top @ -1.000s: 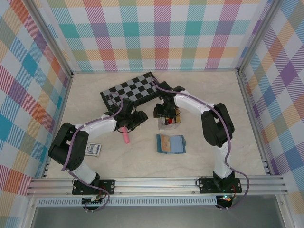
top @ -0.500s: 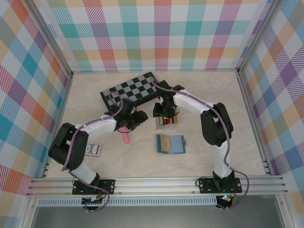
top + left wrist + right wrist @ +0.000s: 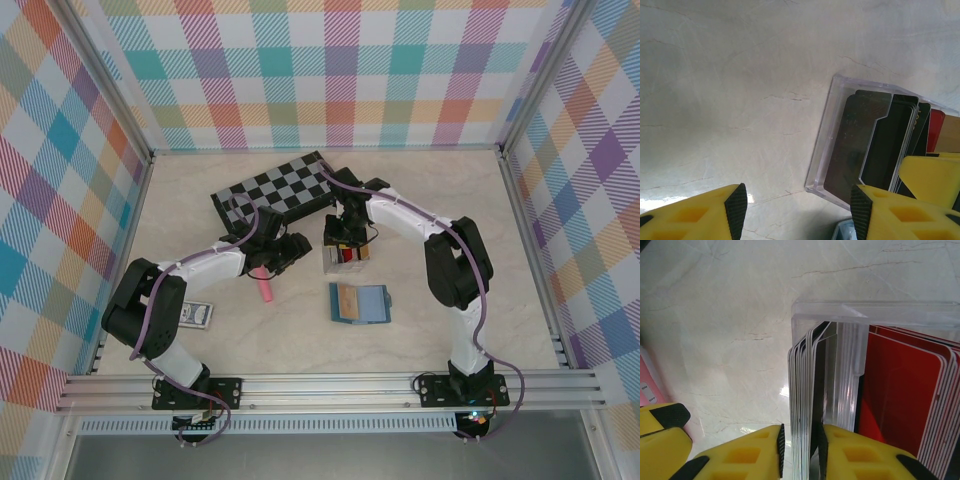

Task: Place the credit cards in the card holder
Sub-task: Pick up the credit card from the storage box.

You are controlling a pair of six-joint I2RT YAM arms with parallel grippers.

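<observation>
Credit cards [image 3: 802,390], likely stiff and slick, are stood on edge in a clear box [image 3: 865,310]; a few stand between the closing fingers of the right pincer [image 3: 800,440]. The left pincer [image 3: 797,207] is held open, empty.

What lies on our pale marbled tabletop [image 3: 450,200]
We see a black-and-white chequered flat board [image 3: 272,188] at the back; a short pink stick [image 3: 265,291] nearer; a small dark-rimmed flat gadget [image 3: 197,315] at the near left; a clear plastic open box [image 3: 822,145] right of the stick.
</observation>
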